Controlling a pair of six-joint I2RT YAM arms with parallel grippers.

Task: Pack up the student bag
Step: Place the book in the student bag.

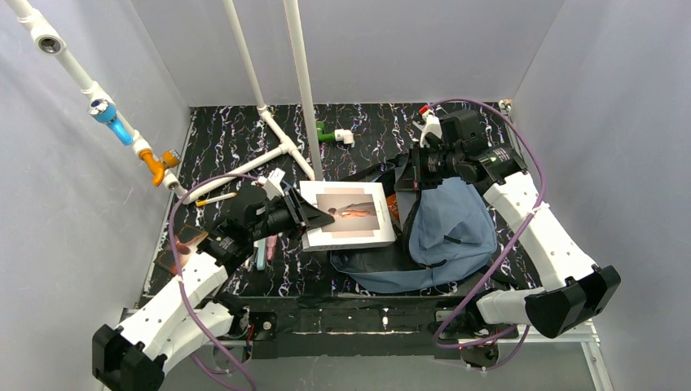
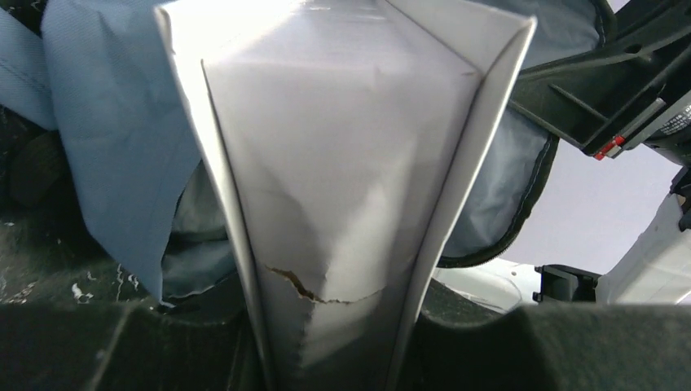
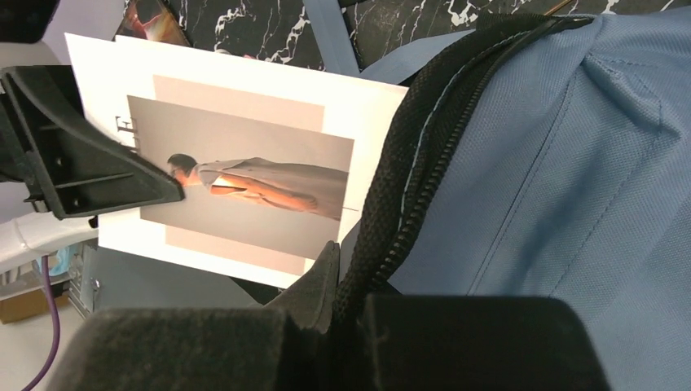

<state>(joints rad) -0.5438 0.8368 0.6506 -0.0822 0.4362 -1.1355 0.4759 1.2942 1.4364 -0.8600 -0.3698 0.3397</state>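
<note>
The slate-blue student bag (image 1: 456, 224) lies toward the counter's (image 1: 228, 138) near right corner, its black zip edge (image 3: 407, 187) clenched in the right fingers (image 3: 324, 281), while the left fingers (image 3: 90, 175) grasp a white picture-cover booklet (image 1: 352, 232) mid-counter, just beside the bag's opening.

Robot lab test cell: grey panel walls (image 1: 81, 244), white pipe frame (image 1: 301, 81), black marbled tabletop (image 1: 228, 138).

Black marbled table (image 1: 222, 143), student bag (image 1: 456, 221), pencil (image 1: 216, 198)
</note>
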